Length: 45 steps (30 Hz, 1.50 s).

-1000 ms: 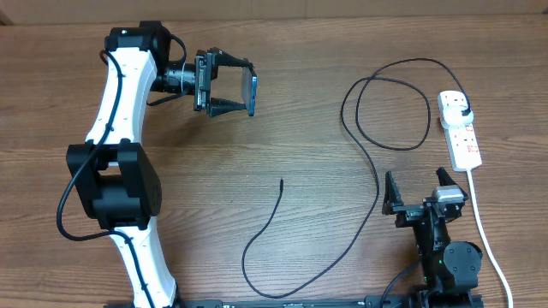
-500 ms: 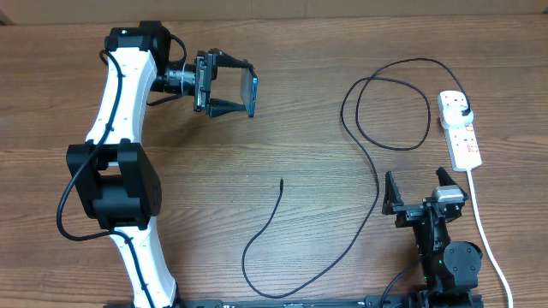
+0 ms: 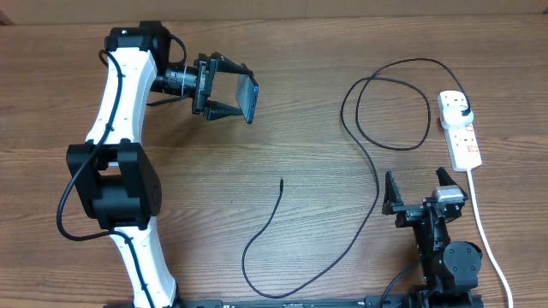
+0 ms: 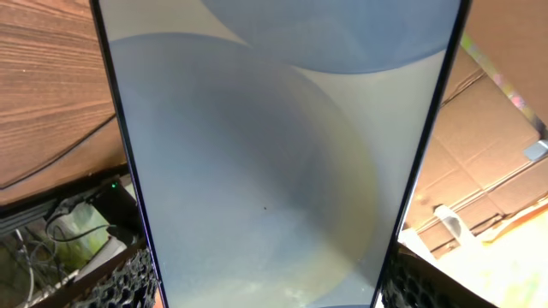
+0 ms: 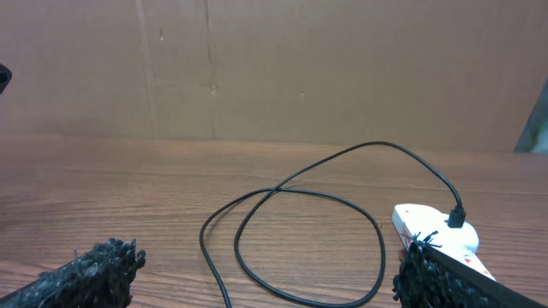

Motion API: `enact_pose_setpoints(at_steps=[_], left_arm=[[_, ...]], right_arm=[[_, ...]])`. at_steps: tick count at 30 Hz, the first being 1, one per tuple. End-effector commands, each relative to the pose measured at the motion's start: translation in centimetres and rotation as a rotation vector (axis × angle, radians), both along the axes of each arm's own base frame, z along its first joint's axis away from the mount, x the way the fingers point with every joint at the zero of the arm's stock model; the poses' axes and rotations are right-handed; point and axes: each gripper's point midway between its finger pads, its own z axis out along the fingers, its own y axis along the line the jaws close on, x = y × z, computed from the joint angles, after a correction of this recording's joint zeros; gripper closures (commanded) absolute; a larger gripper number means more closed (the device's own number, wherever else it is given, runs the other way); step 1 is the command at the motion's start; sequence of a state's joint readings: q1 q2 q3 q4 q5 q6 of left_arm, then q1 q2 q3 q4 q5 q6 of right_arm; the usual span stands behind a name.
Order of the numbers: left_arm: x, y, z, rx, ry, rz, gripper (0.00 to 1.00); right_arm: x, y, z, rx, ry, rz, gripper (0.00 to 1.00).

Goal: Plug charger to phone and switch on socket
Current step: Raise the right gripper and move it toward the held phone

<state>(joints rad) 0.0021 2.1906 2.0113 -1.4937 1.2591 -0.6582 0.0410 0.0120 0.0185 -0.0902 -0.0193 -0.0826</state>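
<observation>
No legible text anywhere, red markings on the socket (image 3: 460,130) too small to read

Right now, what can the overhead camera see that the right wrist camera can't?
Only overhead: the phone gripped by the left gripper, and the charger's loose tip lying on the table.
Only right wrist: a cardboard wall behind the table.
Both: the charger's black loop, its plug sitting in the white socket, and the open right gripper.
</observation>
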Motion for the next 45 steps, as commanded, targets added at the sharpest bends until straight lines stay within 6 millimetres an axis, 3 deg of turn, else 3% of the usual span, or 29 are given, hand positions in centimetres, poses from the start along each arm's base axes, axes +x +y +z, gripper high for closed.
enact_pose_setpoints(at_steps=[1,20,24,31,36,45], left_arm=[[0.4,0.0,1.3,-0.031,-0.067,-0.004,0.96],[0.4,0.0,1.3,-0.032,-0.104,-0.016,0.96],[0.4,0.0,1.3,-0.032,-0.104,-0.016,0.96],[0.4,0.0,1.3,-0.032,-0.104,-0.016,0.96],[0.4,0.0,1.3,-0.032,-0.104,-0.016,0.96],[0.4,0.0,1.3,-0.032,-0.104,-0.016,0.96]], right_arm=[[0.0,0.1,-0.2,0.003,-0.005,0.003,0.0],[0.0,0.2,-0.1,0.004,-0.007,0.009,0.0],[-0.1,1.0,0.1,0.01,-0.014,0.054,0.0],[-0.5,1.8,4.0,0.238,-0.127,0.115,0.0],[-1.3,2.2,7.0,0.293,-0.168,0.155,0.0],[-1.1,2.9,10.7,0.294,-0.031,0.171,0.0]])
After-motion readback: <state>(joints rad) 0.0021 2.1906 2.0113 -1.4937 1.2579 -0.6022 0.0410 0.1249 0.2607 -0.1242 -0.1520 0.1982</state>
